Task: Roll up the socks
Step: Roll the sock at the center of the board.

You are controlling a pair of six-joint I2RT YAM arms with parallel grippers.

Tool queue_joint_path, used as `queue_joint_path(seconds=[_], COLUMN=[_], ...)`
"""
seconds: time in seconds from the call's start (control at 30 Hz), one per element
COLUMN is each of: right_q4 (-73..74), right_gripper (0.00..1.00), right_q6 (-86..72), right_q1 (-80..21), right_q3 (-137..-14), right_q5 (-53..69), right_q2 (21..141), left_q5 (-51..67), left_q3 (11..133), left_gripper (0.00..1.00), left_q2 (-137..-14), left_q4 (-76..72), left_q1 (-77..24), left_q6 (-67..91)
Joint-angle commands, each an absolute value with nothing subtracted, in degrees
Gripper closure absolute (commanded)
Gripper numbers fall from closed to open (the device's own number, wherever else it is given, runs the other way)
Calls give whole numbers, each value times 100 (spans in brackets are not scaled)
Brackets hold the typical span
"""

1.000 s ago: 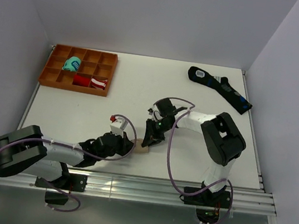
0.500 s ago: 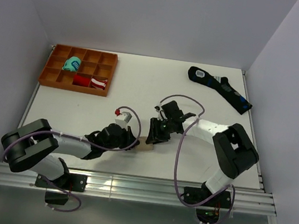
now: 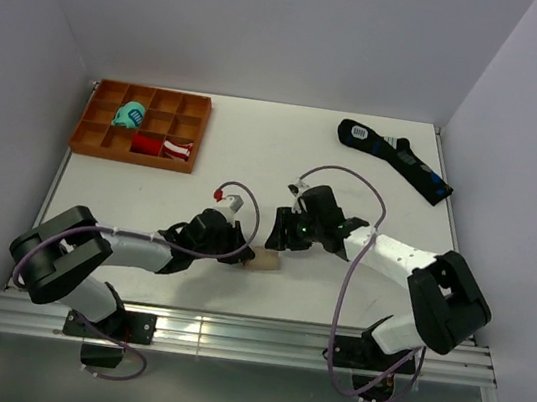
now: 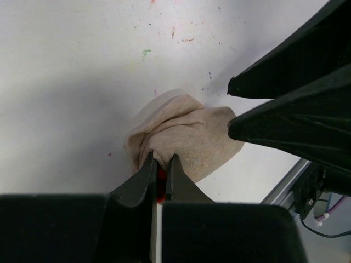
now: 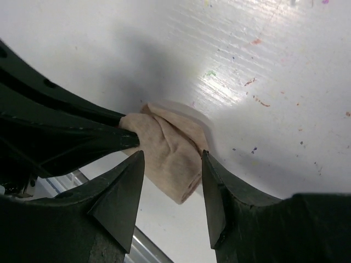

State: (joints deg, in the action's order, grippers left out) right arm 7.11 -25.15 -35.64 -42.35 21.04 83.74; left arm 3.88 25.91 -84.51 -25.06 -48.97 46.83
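Top external view shows the white tabletop [image 3: 255, 159] with both arms reaching inward so that their ends meet near its front middle. There the socks [image 3: 262, 260] lie as a small beige roll. An orange tray [image 3: 153, 91] at the far left holds a teal bundle [image 3: 129, 117] and a red-and-white bundle [image 3: 163, 147] in separate compartments, so it is probably where finished rolls go. A long black sock [image 3: 396, 159] lies well apart at the far right. The left gripper [image 4: 160, 164] has its fingers pressed together on a fold of the roll, with a sliver of red cloth caught between them; I judge this pins the bundle so it cannot unwind. The right gripper [image 5: 171, 156] has its fingers spread, one on each side of the roll without clearly touching it, seemingly placed either to release it or to take a fresh hold.
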Motion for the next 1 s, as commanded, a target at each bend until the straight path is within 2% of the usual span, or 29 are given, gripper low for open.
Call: queue_joint_path(seconds=[0.0,0.23,0.57,0.97], right_q4=[124,53,237,466], right_gripper=[46,45,45,44], right_q6=[-2277,-1855,-1898,-1933], right_q1=[-3595,-3630,-4263,-4667], right_q3=[-3948,-3595,-3428,-3454], right_q5=[2030,1960,1064,686], right_q2=[7859,7023,7322,7339], left_q5=[668,896,1222,1520], left_q3=[2645,2760,2777,2918], left_gripper=[100,100,100,100], left_q2=[-8727,-8938,-9158,-9378], left_q4=[-1600,-1617,-1705,-1670], left_q1=[-4878,-4834,-4729,-4650], left_q6=[4649,4658,4728,4693])
